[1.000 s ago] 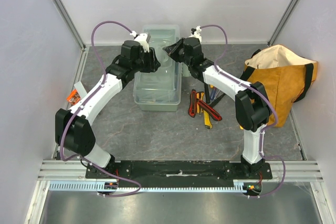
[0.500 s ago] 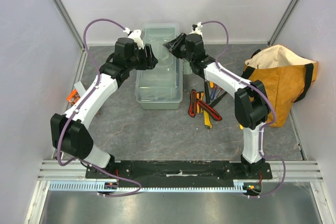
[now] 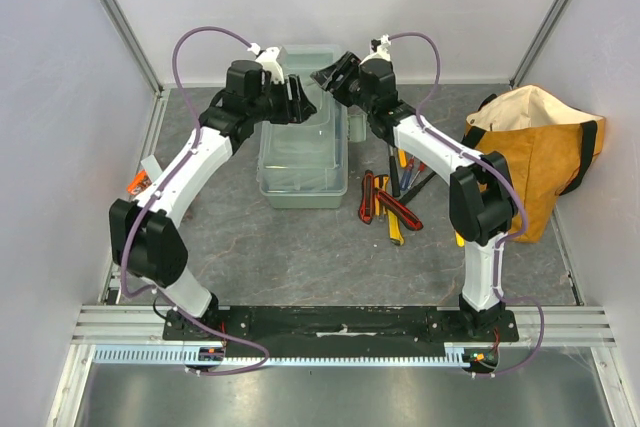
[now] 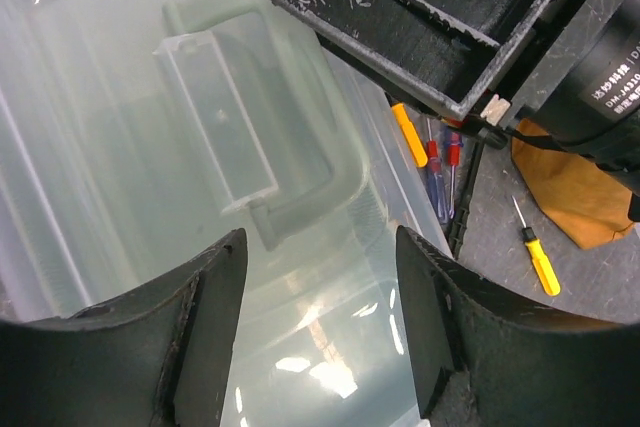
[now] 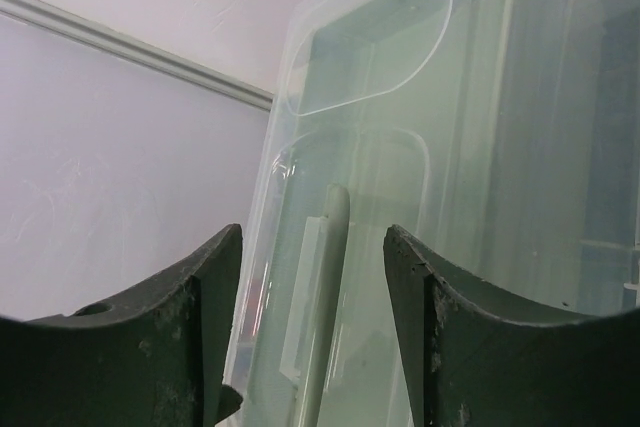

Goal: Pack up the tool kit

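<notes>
Left tool [image 4: 318,237] and right tool [image 5: 312,232] opened over toolbox [image 3: 300,175].

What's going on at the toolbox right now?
Both arms hang over the far end of the pale green toolbox. The left pincer and right pincer are open above its translucent lid, gripping nothing; the lid handle sits below the left one. The hand tools lie on the table right of the box, unpacked.
</notes>
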Tool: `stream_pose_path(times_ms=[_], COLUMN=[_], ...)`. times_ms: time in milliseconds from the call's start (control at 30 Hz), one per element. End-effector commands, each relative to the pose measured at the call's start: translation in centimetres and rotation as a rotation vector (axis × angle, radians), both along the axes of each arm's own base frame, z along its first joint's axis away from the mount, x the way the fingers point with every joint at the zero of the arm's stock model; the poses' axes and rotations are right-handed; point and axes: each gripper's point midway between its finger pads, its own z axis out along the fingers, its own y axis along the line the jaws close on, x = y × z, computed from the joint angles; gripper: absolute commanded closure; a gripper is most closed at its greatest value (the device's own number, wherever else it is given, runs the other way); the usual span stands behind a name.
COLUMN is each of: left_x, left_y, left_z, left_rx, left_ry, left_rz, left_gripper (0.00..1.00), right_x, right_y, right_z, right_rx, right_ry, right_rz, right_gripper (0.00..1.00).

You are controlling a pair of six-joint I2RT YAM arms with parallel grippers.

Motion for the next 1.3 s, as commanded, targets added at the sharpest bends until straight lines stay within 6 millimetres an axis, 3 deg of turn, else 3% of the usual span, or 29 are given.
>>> stream_pose_path(times_ms=[0, 233, 400, 600, 733, 867, 1167, 1267], left_x=[0.9, 2.1, 3.4, 5.0, 5.3, 5.5, 5.9, 6.0], left_y=[-1.7, -2.9, -4.0, -3.9, -3.2, -2.7, -2.6, -2.0], left_z=[3.0, 3.4, 3.9, 2.5, 1.2, 0.2, -1.0, -0.9], left_rx=[-0.075, 0.083, 0.201, 0.436, 0.597, 0.647, 0.697, 0.716], left_ry=[-0.071, -0.204, -0.263, -0.282, -0.272, -0.226, -0.184, -0.175], left_rz=[-0.060, -0.029, 0.005, 0.159, 0.229, 0.262, 0.267, 0.295], left_gripper=[0.32, 0.25, 0.25, 0.24, 0.24, 0.27, 0.50, 0.53], right_x=[-1.9, -0.6, -0.8, -1.8, -2.3, -2.5, -2.6, -2.6], right_y=[0.2, -4.5, -7.9, -10.6, -11.7, -12.4, -12.9, -13.0], right_z=[-5.4, -2.0, -2.1, -3.7, -5.0, -5.7, -6.8, -7.0], right_rx=[-0.084, -0.074, -0.101, -0.129, -0.139, -0.143, -0.142, -0.139], right_ry=[0.167, 0.136, 0.155, 0.193, 0.222, 0.238, 0.265, 0.271], right_rz=[0.049, -0.086, -0.166, -0.215, -0.231, -0.243, -0.248, -0.246], right_gripper=[0.34, 0.25, 0.25, 0.24, 0.25, 0.25, 0.27, 0.27])
